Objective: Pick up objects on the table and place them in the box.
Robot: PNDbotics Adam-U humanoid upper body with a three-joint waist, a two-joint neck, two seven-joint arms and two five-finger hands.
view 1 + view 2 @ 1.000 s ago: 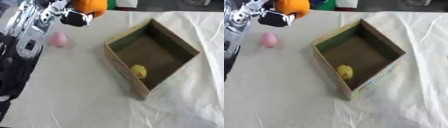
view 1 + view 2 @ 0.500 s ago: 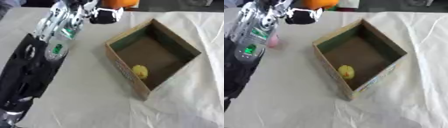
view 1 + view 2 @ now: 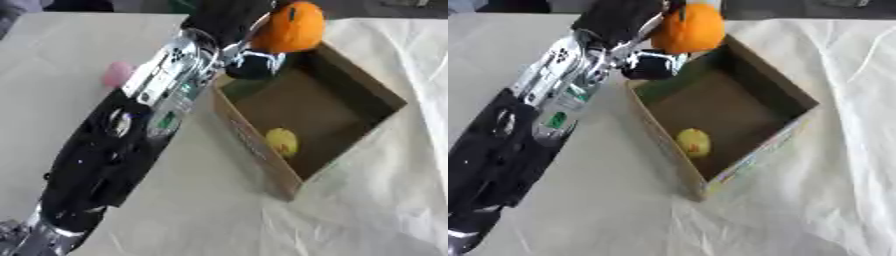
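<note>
One orange ball [image 3: 293, 27] is what your left hand [image 3: 243, 49] is carrying: the fingers are curled round it from below and behind, and it sits above the far left corner of the box [image 3: 367, 92], over the rim rather than down inside. It touches nothing but the hand.

Your box is an open cardboard one, turned cornerwise to you, with dark inner walls and a brown floor. On that floor, near the left wall, lies a small yellow object [image 3: 694, 142], roundish, with a faint reddish mark; what it is cannot be made out.

Your left arm [image 3: 131, 140] runs in from the lower left corner and crosses the counter [image 3: 201, 215] diagonally, black at the near end, silver with a green spot nearer the wrist. It is held up in the air, its hand over the box's far left rim.

A pink rounded object [image 3: 116, 74] rests on the counter to the left of the arm, well apart from the box and partly hidden by the arm.

A pale cloth [image 3: 833, 165] covers the counter and is creased to the right of the box.

Your right hand appears in neither view.
</note>
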